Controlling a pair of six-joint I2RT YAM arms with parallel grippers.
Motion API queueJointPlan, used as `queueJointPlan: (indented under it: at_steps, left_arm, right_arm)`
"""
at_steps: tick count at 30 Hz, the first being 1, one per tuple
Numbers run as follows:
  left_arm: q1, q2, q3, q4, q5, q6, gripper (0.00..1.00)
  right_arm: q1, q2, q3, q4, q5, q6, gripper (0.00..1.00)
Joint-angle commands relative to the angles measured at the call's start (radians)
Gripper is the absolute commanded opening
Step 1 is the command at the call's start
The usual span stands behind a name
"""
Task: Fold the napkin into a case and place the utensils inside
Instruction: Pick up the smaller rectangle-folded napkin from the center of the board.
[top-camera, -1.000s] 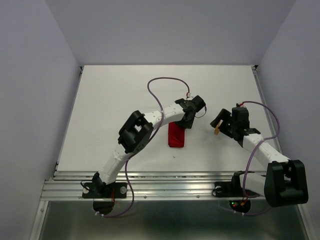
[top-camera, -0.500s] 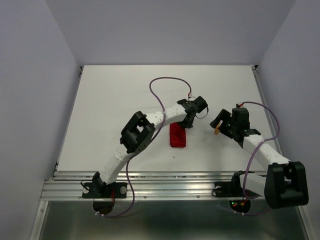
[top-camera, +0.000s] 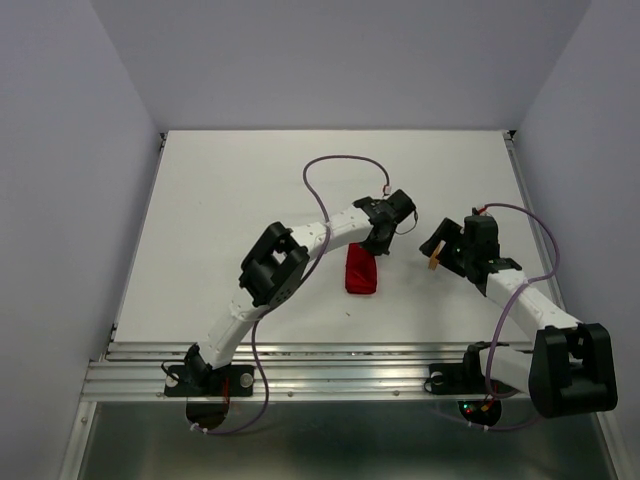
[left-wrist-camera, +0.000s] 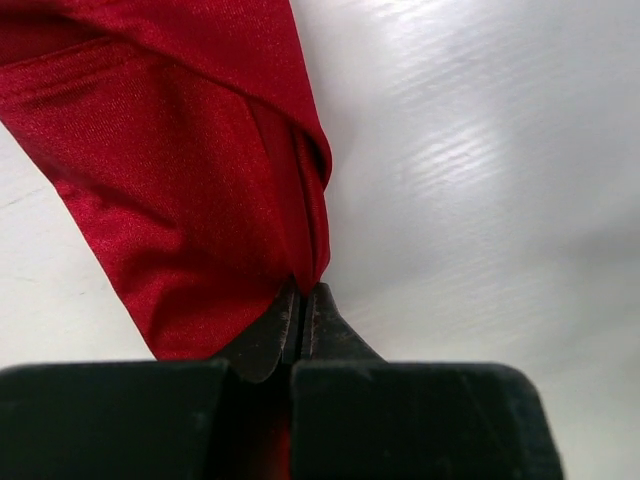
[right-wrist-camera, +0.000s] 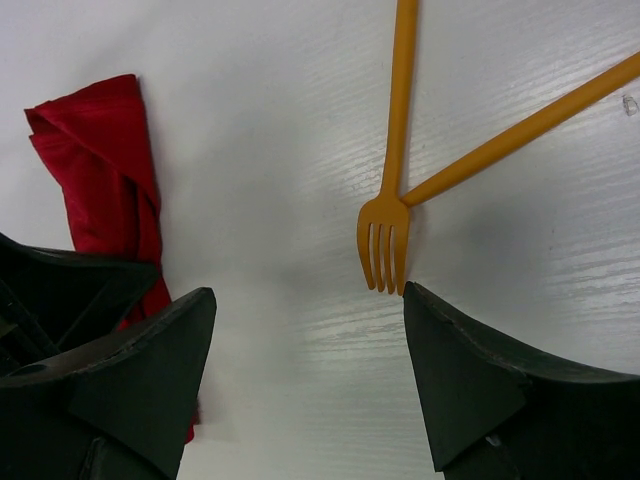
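counter (top-camera: 250, 180) carries the folded napkin (top-camera: 361, 272) near its middle, one edge pinched in the left end effector (left-wrist-camera: 300, 300). best to lift that edge slowly so the pocket opens without unfolding; the right end effector (right-wrist-camera: 305, 325) hangs wide and empty over the orange utensils (right-wrist-camera: 385, 225).

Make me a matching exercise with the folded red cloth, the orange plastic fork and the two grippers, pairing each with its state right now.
Column one:
1. folded red cloth napkin
2. orange plastic fork
3. left gripper
4. right gripper

Column two:
A. open, holding nothing
B. shut on fabric
C. pinched at one end
D. lying free beside a thin orange plastic stick

Pairs: 1-C, 2-D, 3-B, 4-A
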Motion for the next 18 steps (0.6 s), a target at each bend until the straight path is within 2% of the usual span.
queueJointPlan:
  at_steps: [1, 6, 18]
  left_arm:
    - [0.008, -0.133, -0.038, 0.098, 0.178, 0.056, 0.00]
    - [0.048, -0.202, -0.082, 0.157, 0.383, 0.087, 0.00]
    - [0.111, -0.219, -0.155, 0.298, 0.710, 0.098, 0.00]
  right_arm:
    - [-0.009, -0.019, 0.011, 0.013, -0.001, -0.016, 0.81]
    - [-0.018, -0.025, 0.023, 0.003, -0.001, -0.017, 0.81]
    - [-0.102, -0.110, 0.095, -0.056, 0.008, -0.022, 0.82]
